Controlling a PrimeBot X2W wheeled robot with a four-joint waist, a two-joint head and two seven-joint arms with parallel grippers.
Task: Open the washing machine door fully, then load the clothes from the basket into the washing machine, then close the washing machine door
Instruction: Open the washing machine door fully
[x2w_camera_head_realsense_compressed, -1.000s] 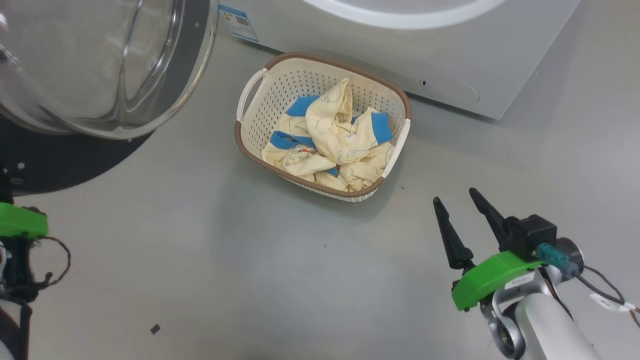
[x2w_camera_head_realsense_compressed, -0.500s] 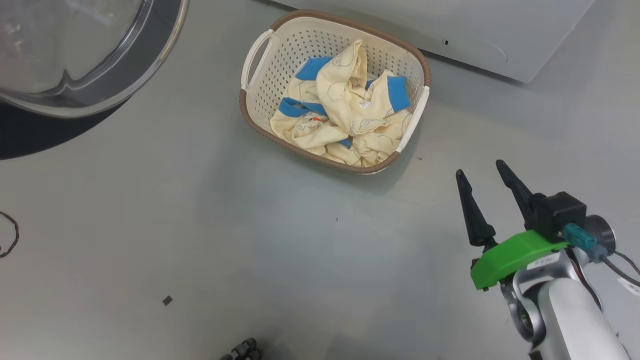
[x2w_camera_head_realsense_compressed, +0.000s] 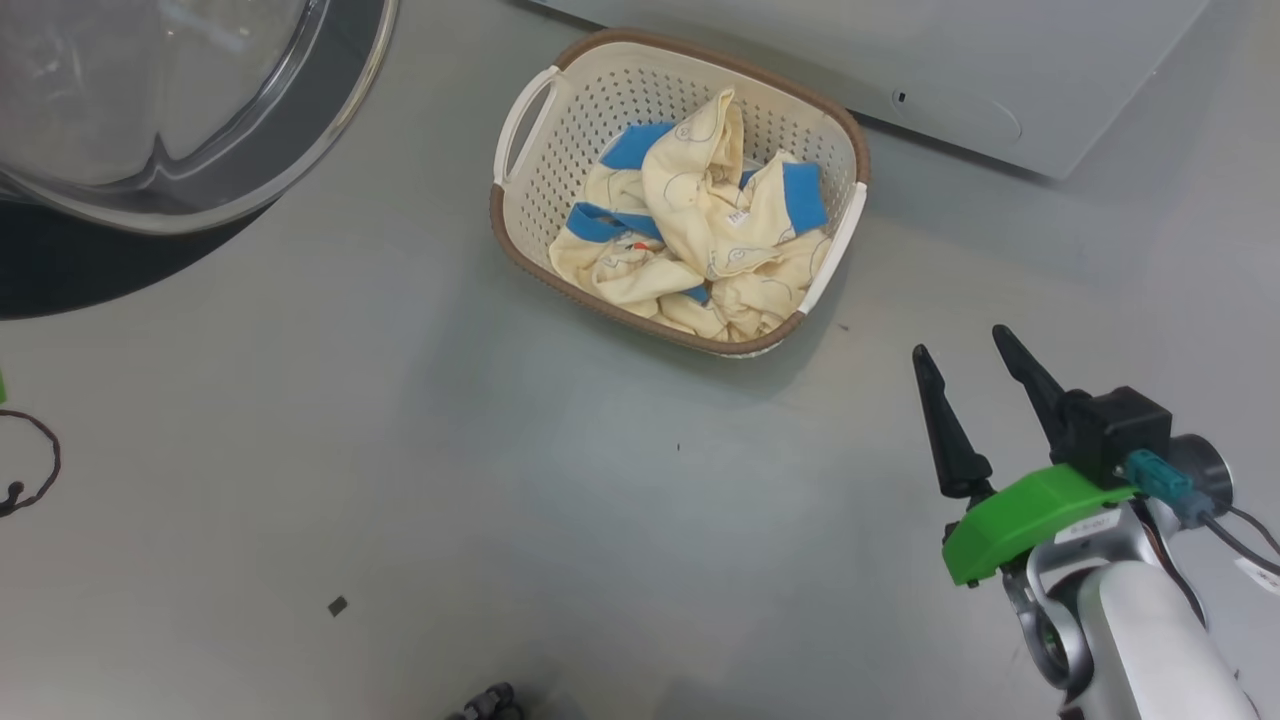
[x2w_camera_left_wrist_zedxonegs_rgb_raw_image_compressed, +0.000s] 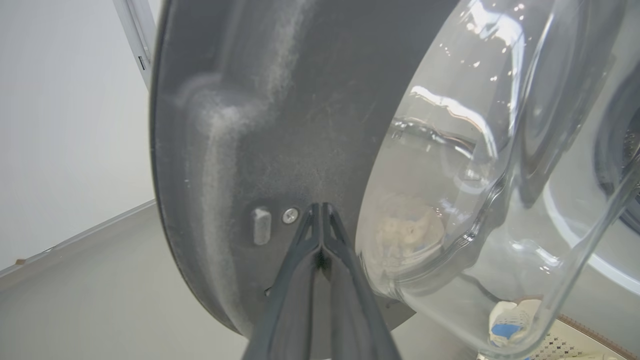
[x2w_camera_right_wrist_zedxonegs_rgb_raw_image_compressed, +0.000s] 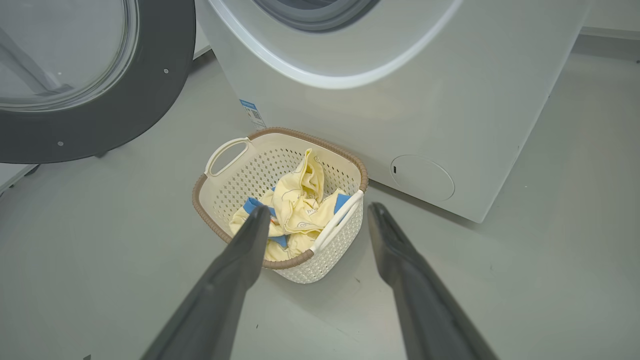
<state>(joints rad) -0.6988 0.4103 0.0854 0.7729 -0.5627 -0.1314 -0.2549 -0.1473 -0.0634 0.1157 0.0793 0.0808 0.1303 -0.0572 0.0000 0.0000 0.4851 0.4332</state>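
Loading: left gripper (x2w_camera_left_wrist_zedxonegs_rgb_raw_image_compressed: 320, 206) clenched empty; splayed right gripper (x2w_camera_head_realsense_compressed: 958, 340) must reach ahead to pinch cream-yellow blue-patched clothes (x2w_camera_head_realsense_compressed: 700, 230) in perforated cream basket (x2w_camera_head_realsense_compressed: 580, 140).

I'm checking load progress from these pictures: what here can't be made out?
- Inside of the washing machine: right wrist view's top edge cuts off its opening.
- Bottom of the basket: head view, covered by the clothes.
- Whether the shut left gripper touches the washing machine door: left wrist view, too close to tell.
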